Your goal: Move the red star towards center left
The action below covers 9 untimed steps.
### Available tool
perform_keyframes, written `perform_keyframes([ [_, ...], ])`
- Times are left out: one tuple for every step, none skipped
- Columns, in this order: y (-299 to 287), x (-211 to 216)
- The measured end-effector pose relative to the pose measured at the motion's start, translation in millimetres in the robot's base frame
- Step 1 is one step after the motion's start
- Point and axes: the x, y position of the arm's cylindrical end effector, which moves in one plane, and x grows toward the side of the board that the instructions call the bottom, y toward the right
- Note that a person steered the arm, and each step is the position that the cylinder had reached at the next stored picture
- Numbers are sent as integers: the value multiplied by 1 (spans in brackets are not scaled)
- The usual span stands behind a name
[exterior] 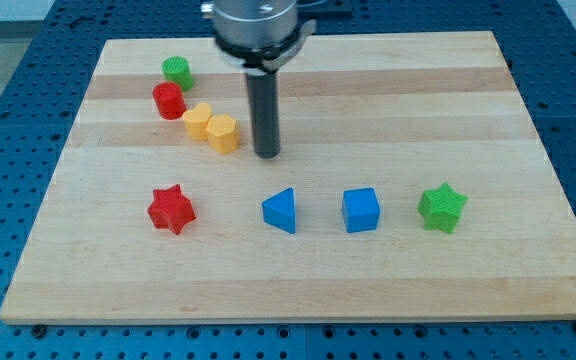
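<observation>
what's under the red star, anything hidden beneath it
The red star lies flat on the bare wooden board, nothing wedged under it that shows. The patch of board directly beneath it is covered, so cannot be checked. My tip is up and to the view's right, apart from it.

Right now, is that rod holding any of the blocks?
Nothing is held. My tip stands free on the board, just right of the yellow blocks, well above the red star.

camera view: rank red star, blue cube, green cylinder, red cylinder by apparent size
1. red star and blue cube: look alike, no ranking.
2. red cylinder
3. green cylinder, smallest-looking, though it sits farthest toward the view's top, so true size is unsure.
</observation>
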Motion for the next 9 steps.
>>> perform_keyframes([
  [-37,22],
  [-55,51],
  [-67,88],
  [-83,128],
  [-104,141],
  [-108,120],
  [-124,105],
  [-153,98],
  [-162,94],
])
